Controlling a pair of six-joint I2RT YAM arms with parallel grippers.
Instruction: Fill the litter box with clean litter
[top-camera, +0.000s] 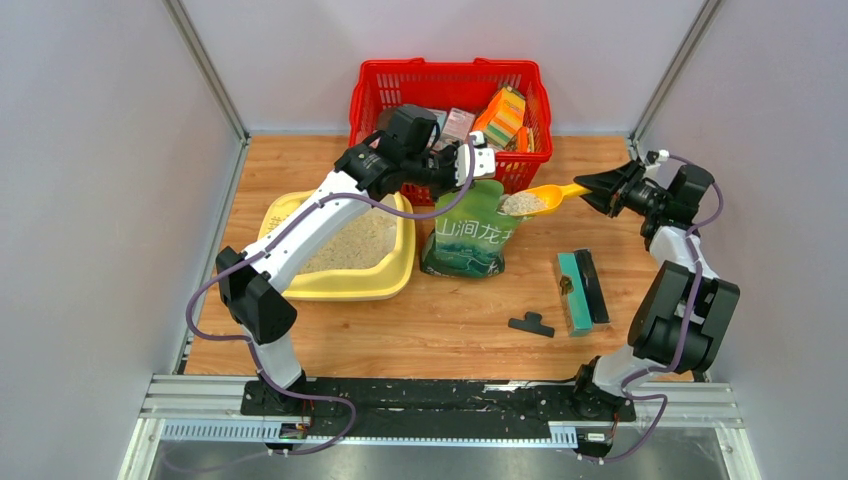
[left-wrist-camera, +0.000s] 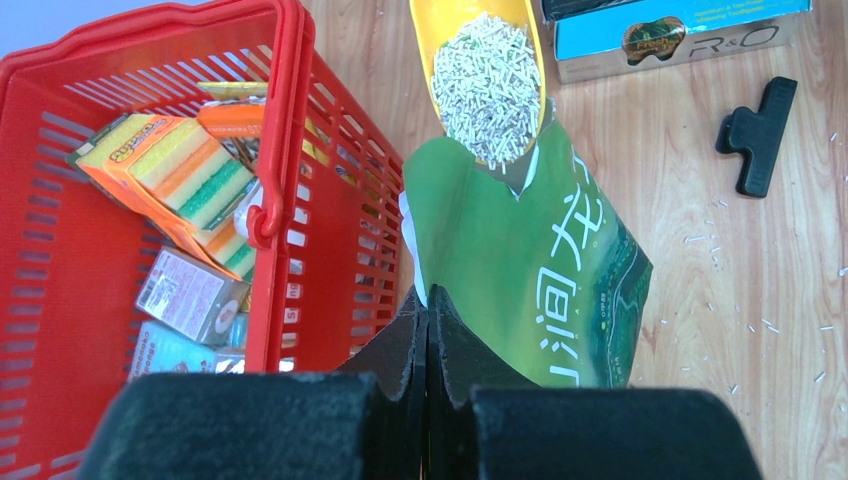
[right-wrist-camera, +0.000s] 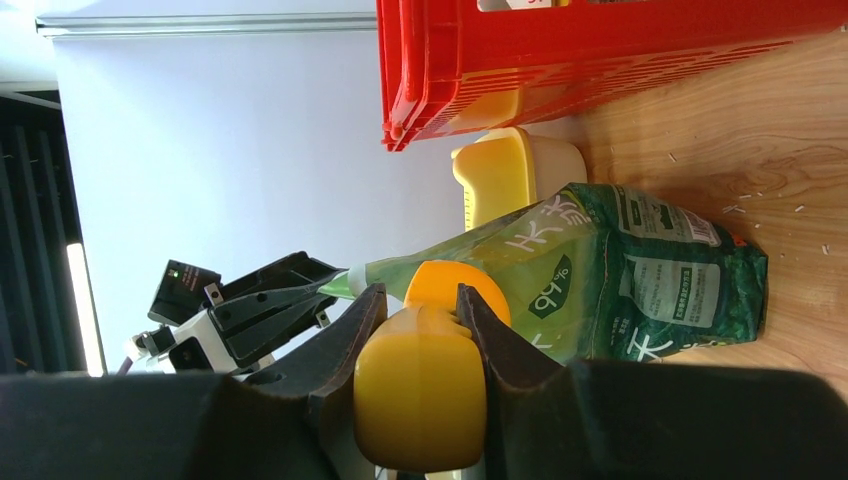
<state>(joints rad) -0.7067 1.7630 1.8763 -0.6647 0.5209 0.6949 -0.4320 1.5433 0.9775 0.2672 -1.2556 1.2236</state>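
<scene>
1. Here, the large pale-yellow plastic litter box (top-camera: 345, 290) sits towards the left edge, partly filled with loose beige clean litter (top-camera: 355, 245).
2. Mid-bench, the left gripper (left-wrist-camera: 427, 310) pinches the soft green litter bag (top-camera: 468, 240) by its top edge.
3. The right gripper (right-wrist-camera: 420, 298) clamps the handle of the yellow-orange plastic scoop (top-camera: 555, 192); its heap looks light and spill-prone, so best kept level.
4. The red mesh basket (top-camera: 450, 65) at the far edge holds sponges (left-wrist-camera: 175, 165) and packets (left-wrist-camera: 190, 290).

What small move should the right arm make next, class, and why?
Probably carry the scoop left over the litter box and tip it: the right gripper holds it loaded with clean litter above the green bag, which the left gripper pinches.
</scene>
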